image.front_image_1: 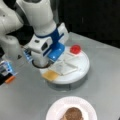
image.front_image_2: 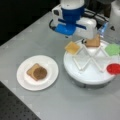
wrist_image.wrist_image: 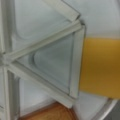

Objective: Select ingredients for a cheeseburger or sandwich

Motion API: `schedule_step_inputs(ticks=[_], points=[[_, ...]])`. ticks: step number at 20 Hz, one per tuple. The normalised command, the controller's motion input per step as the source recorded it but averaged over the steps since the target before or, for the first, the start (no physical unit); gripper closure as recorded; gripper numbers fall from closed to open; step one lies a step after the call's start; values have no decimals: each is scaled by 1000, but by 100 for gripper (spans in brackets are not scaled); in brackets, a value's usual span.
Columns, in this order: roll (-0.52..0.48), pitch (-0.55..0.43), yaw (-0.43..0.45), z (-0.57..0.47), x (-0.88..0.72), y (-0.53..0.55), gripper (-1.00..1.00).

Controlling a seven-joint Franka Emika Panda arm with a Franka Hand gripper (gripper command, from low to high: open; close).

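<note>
You have a grey metal table (image.front_image_1: pixel 105 75) under everything, matte and evenly lit, with soft shadows and a dull sheen in both front views. Behind its far edge the backdrop (image.front_image_1: pixel 95 17) is black (no wall detail shows in it). In a front view the same dark backdrop (image.front_image_2: pixel 22 15) fills the top left, and the table's near corner gives way at bottom left to a black perforated board (image.front_image_2: pixel 15 110) with rows of small holes.

A white plate (image.front_image_2: pixel 51 77) sits near the divided white tray (image.front_image_2: pixel 87 75).
</note>
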Motion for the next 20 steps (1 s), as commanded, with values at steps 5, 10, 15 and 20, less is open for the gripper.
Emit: schedule_step_inputs(ticks=[5,10,15,20], points=[[275,191,49,225,5,-390,-100],[342,149,-8,192,-34,-343,-100],[361,84,-2,79,20,-281,-100],[399,63,9,-6,114,-173,-100]])
